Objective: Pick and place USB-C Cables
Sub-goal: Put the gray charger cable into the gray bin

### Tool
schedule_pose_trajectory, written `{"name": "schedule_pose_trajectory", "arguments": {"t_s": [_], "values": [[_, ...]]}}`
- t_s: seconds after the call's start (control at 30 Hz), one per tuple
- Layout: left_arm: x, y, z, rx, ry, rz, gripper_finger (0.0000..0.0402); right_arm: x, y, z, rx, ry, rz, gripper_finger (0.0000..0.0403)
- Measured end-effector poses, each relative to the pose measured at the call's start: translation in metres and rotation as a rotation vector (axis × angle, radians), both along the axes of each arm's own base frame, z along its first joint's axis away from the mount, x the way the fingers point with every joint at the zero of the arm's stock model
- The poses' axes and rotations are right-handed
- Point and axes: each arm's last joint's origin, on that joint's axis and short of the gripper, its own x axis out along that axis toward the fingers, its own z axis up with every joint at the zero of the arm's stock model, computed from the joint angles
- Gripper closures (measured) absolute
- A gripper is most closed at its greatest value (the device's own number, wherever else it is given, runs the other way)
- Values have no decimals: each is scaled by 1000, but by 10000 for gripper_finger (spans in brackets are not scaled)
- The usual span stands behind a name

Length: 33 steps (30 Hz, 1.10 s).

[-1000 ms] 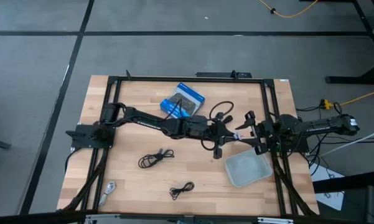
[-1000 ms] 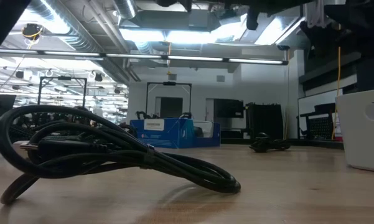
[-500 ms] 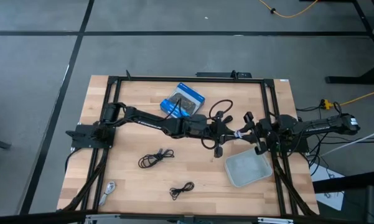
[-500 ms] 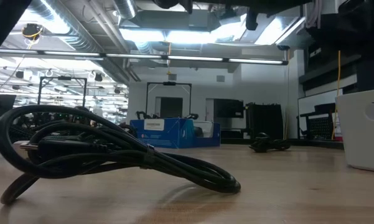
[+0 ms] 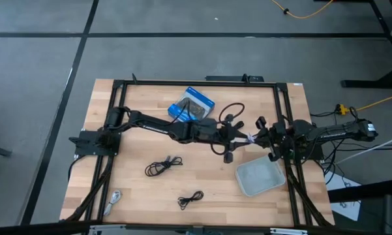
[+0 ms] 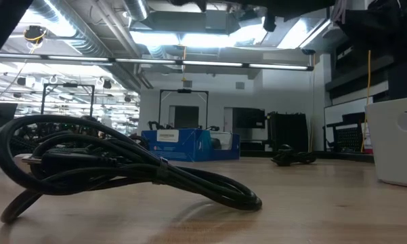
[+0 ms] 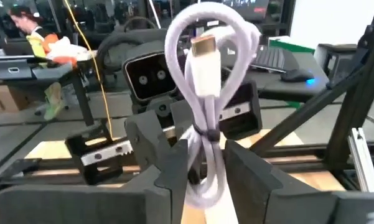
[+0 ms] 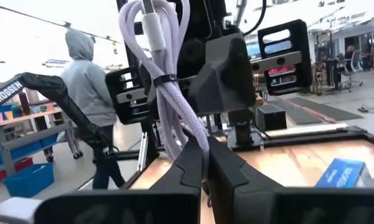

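Observation:
A pale grey-white USB-C cable (image 5: 250,138), tied in a small bundle, hangs in the air between my two grippers above the table's right middle. My left gripper (image 5: 240,138) reaches in from the left and is opening to let it go. My right gripper (image 5: 259,138) faces it from the right, shut on it. A loose black cable (image 5: 231,117) lies just beyond them. Two more black coils (image 5: 163,166) (image 5: 190,199) and a second pale cable (image 5: 113,196) lie on the near left of the table. My left gripper (image 7: 205,158) is parting its two fingers around the pale bundle just below the tie (image 7: 206,149), coming level from the table's left. The loop and silvery plug (image 7: 204,46) stick out past the fingertips. The cable is lifted clear of the table. My right gripper (image 8: 204,160) pinches the other end of the same bundle (image 8: 196,138) between its two fingers, coming level from the table's right. The strands rise slanting out of the fingers to the tie (image 8: 165,79). Nothing of the cable touches the table.
A blue-and-black box (image 5: 191,106) lies at the far middle. A pale bin (image 5: 259,176) stands at the near right, just in front of my right gripper. In the low view a black coil (image 6: 122,169) lies close by. A person in a hooded top (image 8: 90,93) stands beyond the table.
My right gripper has shut and now has the pale cable's free end between its fingers. My left gripper has begun to let go of the cable, which is still in the air at about the same place.

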Motion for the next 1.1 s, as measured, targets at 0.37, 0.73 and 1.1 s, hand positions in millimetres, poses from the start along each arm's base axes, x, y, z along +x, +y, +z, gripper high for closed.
{"name": "schedule_pose_trajectory", "arguments": {"t_s": [0.37,0.73,1.1], "values": [[-36,14,33,25,227,96,291,-1,5,-2,36,40,195,396],[-61,5,41,98,386,292,290,0,9,-17,242,381,372,396],[-64,8,31,76,460,402,290,-14,17,9,281,836,364,396]]}}
